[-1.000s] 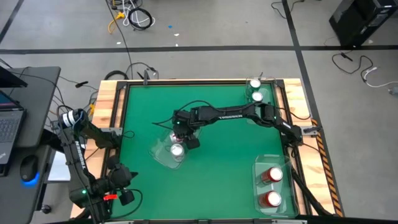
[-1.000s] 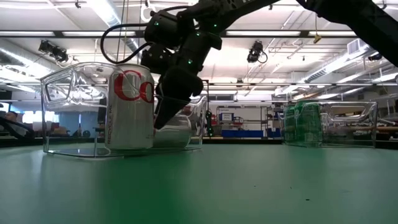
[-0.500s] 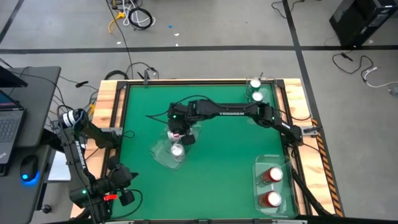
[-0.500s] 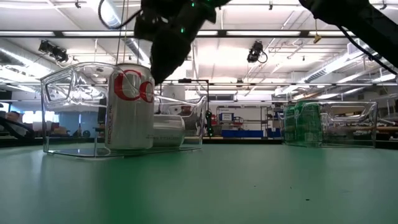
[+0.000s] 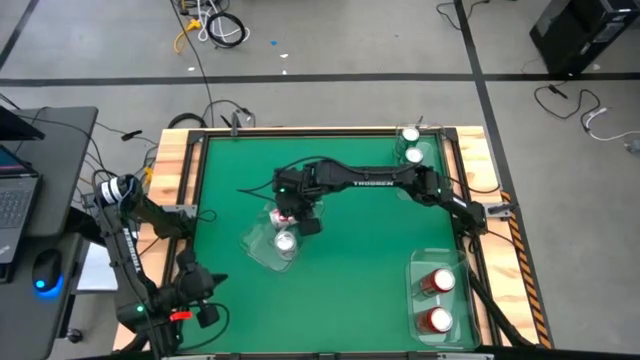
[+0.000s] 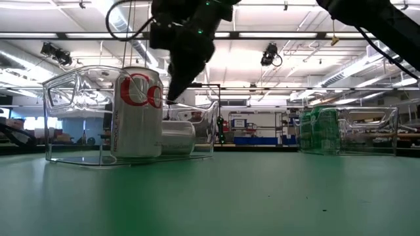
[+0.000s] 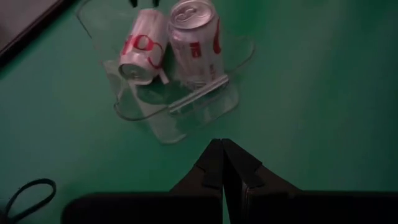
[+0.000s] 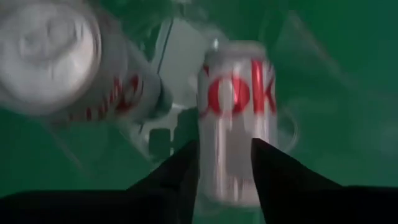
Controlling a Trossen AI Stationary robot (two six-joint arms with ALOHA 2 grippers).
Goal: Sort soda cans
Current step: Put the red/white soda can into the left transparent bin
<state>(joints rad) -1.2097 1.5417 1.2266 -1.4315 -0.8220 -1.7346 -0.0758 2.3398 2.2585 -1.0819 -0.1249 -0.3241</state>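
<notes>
Two silver-grey soda cans sit in a clear tray (image 5: 258, 250) mid-table. One stands upright (image 6: 136, 111) (image 5: 285, 241) on its base. The other lies on its side (image 6: 178, 136) (image 8: 236, 106) on the tray floor behind it. My right gripper (image 6: 174, 95) (image 5: 298, 218) hangs open above the lying can, fingers pointing down on either side of it, apart from it. Two green cans (image 5: 410, 146) stand in a tray at the far right corner, two red cans (image 5: 436, 300) in a tray at the near right. My left gripper (image 7: 222, 163) waits shut near the near left corner (image 5: 195, 300).
The clear tray's walls (image 6: 65, 118) rise around the silver cans. A wooden frame (image 5: 175, 170) edges the green table. Bare green mat lies between the three trays. A laptop and mouse (image 5: 45, 270) sit on a side desk left of the table.
My right gripper has risen from low in the tray beside the lying can to well above it. Both silver cans have stayed where they were.
</notes>
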